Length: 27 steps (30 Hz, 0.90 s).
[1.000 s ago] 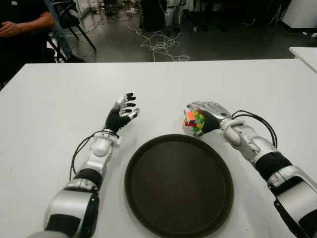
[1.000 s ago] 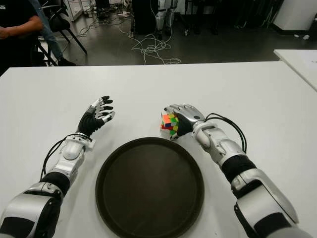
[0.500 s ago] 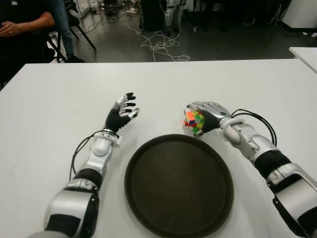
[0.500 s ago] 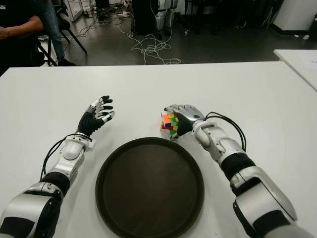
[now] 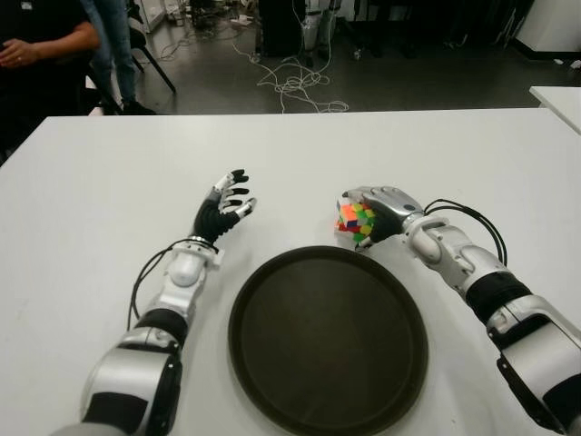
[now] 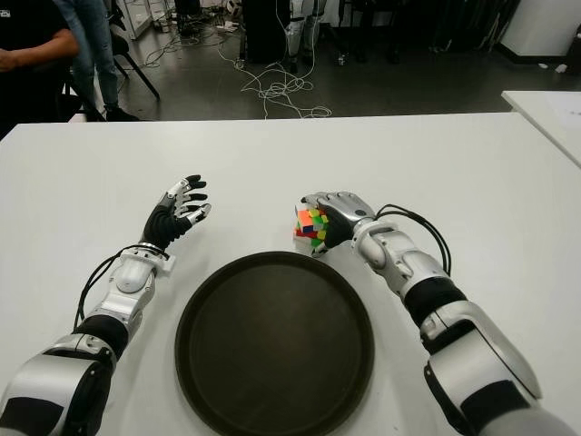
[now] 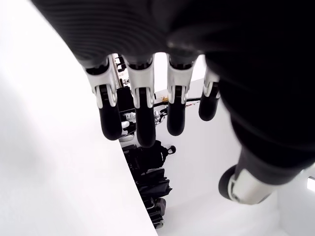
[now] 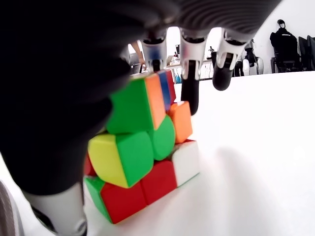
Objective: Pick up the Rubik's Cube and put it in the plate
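Counter is white and takes up most of your view; beyond its far edge you see dark floor with loose cables and a person at the far left corner.

Plate is a big dark round tray, near edge of the counter, centred between the two arms, nothing in it.

Right hand is just past the plate's far right rim, fingers reaching over the Rubik's Cube. Your right wrist view shows the cube against the palm with the fingers nearly straight, reaching down past its far side, thumb alongside. Cube's bottom edge looks like it's on the counter there, so treat it as gripped but not lifted. It's scrambled: green, orange, yellow, red, white faces visible. It sits just outside the plate, close to the rim but not over it.

Left hand is off to the left of the plate's far edge, well apart from the cube, palm turned inward, fingers spread and loose, holding nothing. Left wrist view confirms: fingers extended, the room beyond the counter behind them.
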### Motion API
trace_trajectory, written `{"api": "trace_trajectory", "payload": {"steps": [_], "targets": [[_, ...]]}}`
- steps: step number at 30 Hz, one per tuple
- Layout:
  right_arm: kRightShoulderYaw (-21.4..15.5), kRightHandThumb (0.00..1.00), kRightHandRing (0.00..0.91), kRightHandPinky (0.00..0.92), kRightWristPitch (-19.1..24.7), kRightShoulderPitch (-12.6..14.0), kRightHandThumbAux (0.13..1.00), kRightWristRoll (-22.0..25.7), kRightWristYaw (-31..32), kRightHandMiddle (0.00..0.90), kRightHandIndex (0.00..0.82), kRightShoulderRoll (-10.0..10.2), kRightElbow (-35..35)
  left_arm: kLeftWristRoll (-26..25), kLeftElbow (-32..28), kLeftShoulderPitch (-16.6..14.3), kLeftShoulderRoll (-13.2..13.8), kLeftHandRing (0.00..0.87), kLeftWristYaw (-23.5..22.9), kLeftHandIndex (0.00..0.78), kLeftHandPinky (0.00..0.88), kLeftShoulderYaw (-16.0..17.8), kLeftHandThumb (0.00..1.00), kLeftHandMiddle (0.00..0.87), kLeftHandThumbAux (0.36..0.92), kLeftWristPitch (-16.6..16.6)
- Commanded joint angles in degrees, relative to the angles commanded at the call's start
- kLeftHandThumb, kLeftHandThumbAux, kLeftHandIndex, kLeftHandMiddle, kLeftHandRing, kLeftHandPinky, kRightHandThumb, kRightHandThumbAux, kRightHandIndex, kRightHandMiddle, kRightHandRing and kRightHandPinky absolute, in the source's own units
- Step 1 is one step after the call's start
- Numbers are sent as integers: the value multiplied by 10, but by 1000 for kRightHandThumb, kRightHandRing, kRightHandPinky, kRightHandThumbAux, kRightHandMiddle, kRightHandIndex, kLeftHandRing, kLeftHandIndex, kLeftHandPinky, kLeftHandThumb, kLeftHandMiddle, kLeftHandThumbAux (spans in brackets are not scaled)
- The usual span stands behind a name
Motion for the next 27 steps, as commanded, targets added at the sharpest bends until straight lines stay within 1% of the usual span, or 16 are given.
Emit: {"api": "trace_trajectory", "payload": {"steps": [2, 5, 6, 7, 8, 9, 10, 11, 12, 13, 14, 15, 18, 22, 27], "targets": [[-1, 0, 282, 257, 6, 0, 880, -1, -4, 269, 184, 1, 1, -1, 0, 0, 0, 208, -1, 149, 231, 1, 84, 189, 700, 0], [-2, 0, 353, 332, 20, 0, 908, -1, -12, 346, 203, 4, 2, -1, 1, 0, 0, 210, -1, 151, 233, 1, 86, 193, 701, 1], [-3, 0, 406, 386, 23, 0, 923, -1, -14, 400, 240, 5, 3, -2, 1, 0, 0, 212, -1, 152, 237, 1, 85, 192, 692, 1], [-4, 0, 424, 405, 32, -1, 928, -1, -16, 420, 253, 6, 3, -2, 1, 0, 0, 212, -2, 152, 239, 2, 85, 192, 689, 2], [-4, 2, 479, 457, 38, -1, 937, -2, -18, 476, 310, 7, 3, -2, 1, 0, 0, 211, -2, 153, 238, 2, 84, 191, 680, 2], [-5, 9, 515, 491, 44, -1, 941, -1, -21, 513, 346, 9, 4, -3, 1, 0, 0, 211, -3, 153, 238, 2, 84, 191, 674, 2], [-6, 27, 545, 522, 48, -1, 939, -1, -22, 545, 385, 10, 4, -3, 1, 0, 0, 211, -3, 153, 238, 2, 84, 191, 671, 2], [-7, 34, 556, 534, 53, -1, 939, 1, -25, 557, 399, 11, 4, -2, 1, 0, 0, 211, -2, 153, 239, 2, 84, 191, 670, 2], [-8, 267, 572, 547, 57, 0, 867, 1, -27, 575, 407, 12, 4, -2, 1, 0, 0, 212, -2, 155, 238, 2, 84, 194, 679, 2], [-10, 349, 578, 551, 61, 0, 842, 3, -31, 581, 410, 14, 4, -2, 1, 0, 0, 212, -2, 155, 238, 2, 84, 195, 682, 1], [-11, 469, 592, 564, 64, 1, 805, 4, -33, 595, 414, 15, 4, -2, 1, 0, 0, 211, -2, 153, 233, 2, 83, 193, 685, 1], [-13, 545, 601, 573, 67, 1, 781, 5, -36, 605, 417, 15, 4, -2, 1, 0, 0, 210, -2, 152, 231, 2, 82, 191, 688, 1], [-17, 637, 616, 589, 73, 2, 752, 9, -44, 621, 421, 18, 3, -3, 1, 0, 0, 207, -4, 150, 221, 3, 82, 189, 700, 2], [-25, 674, 635, 610, 77, 4, 740, 16, -52, 639, 423, 22, 5, -7, 1, 0, -1, 207, -9, 149, 229, 5, 102, 192, 723, 3], [-30, 683, 639, 615, 79, 4, 736, 21, -60, 640, 424, 25, 7, -10, 0, 0, -2, 211, -12, 151, 239, 7, 114, 192, 721, 4]]}}
